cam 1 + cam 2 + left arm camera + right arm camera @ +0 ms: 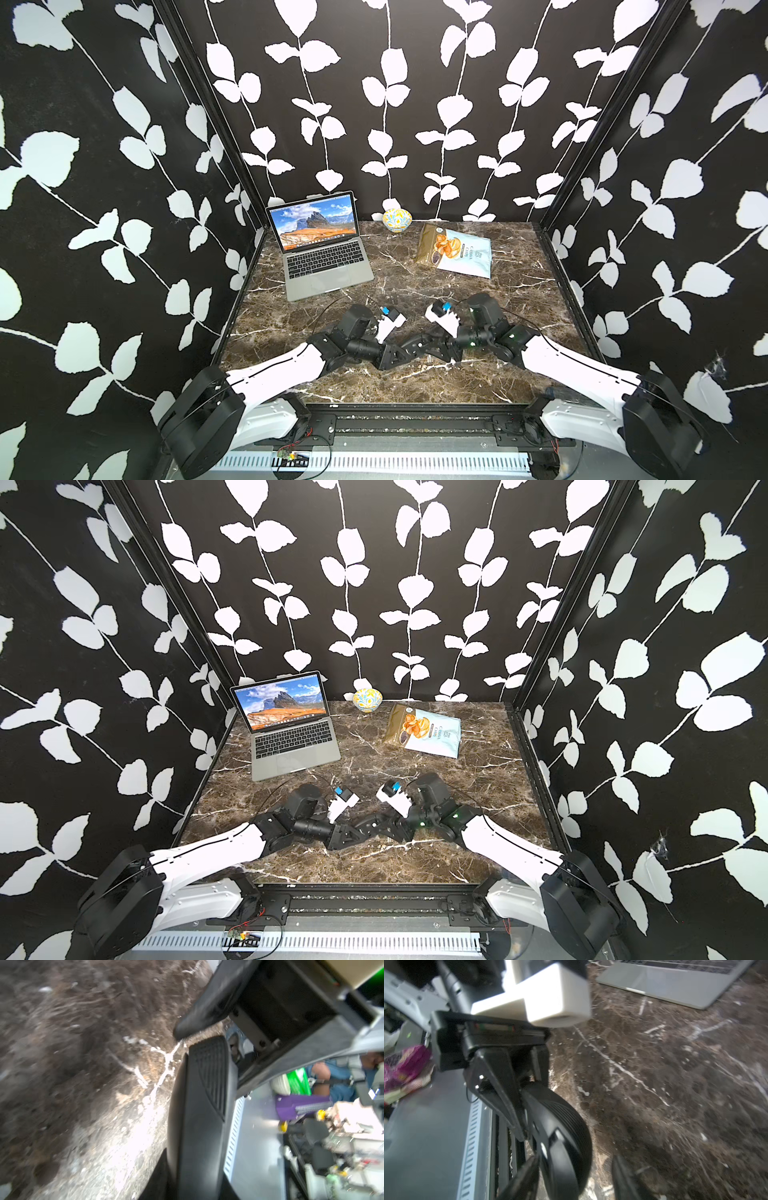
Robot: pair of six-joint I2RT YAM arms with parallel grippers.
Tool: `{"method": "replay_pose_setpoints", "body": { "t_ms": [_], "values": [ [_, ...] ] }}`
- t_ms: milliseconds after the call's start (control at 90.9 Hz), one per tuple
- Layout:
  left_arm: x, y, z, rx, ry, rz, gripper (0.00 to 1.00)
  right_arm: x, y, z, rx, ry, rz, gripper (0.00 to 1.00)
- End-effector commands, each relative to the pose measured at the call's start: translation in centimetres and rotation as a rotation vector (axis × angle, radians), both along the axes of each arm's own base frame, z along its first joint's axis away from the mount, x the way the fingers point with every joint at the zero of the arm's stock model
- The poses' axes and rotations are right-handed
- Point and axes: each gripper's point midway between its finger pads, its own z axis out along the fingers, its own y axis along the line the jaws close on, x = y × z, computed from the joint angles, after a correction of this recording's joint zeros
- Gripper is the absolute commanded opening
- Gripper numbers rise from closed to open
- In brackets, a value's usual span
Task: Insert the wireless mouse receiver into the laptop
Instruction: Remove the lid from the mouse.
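Near table (675, 1084) front: wireless mouse (560, 1126) black, oval, ribbed side, pale dot.

Blurry wireless mouse (566, 1126), one end off-frame

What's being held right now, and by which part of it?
The left gripper pinches the wireless mouse by its rim at one end; the right gripper straddles it, apparently not clamped.

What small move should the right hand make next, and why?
Probably close the right hand onto the wireless mouse: its fingers straddle the mouse with a gap on one side, while the left hand holds the mouse's other end.
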Motion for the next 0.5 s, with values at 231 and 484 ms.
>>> {"method": "replay_pose_setpoints", "body": {
  "t_ms": [231, 484],
  "values": [
    [0.1, 1.2, -4.1, 0.178, 0.256, 0.063, 0.0, 3.2, 1.6, -0.6, 0.113, 0.274, -0.266, 0.53],
    [0.5, 1.9, -5.3, 0.226, 0.321, 0.081, 0.0, 0.9, 4.6, -2.8, 0.084, 0.359, -0.143, 0.33]
  ]
}}
